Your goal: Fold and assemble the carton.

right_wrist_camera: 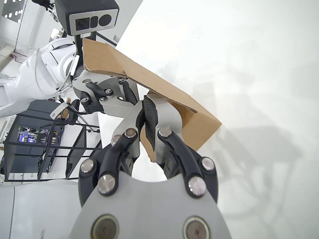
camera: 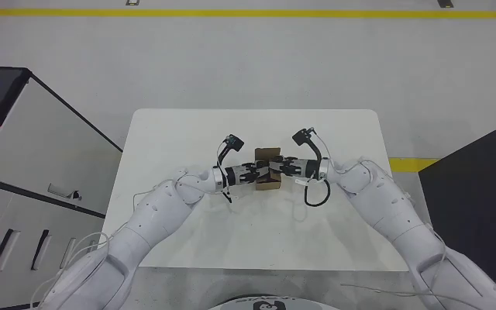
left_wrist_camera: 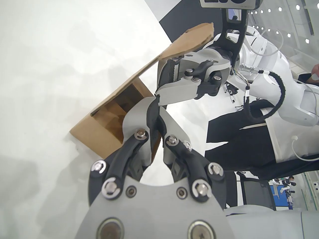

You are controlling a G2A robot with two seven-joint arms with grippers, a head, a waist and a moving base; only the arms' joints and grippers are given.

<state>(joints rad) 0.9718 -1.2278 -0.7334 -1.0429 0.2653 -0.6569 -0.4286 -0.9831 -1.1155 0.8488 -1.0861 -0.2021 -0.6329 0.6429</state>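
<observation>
While tip to tip, left gripper (left_wrist_camera: 155,111) and right gripper (right_wrist_camera: 147,116) tight on carton (left_wrist_camera: 96,131).

Matt brown cardboard carton (left_wrist_camera: 86,128), rough edges. White counter (left_wrist_camera: 62,50): smooth, faint sheen. Both left gripper (left_wrist_camera: 155,105) and right gripper (right_wrist_camera: 147,110): matt grey shells, black textured pads (right_wrist_camera: 149,118), shiny metal bolts.

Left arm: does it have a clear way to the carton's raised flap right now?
Probably not: the left gripper is shut on an edge of the carton, and the right gripper sits close under the raised flap. It would need to let go first.
</observation>
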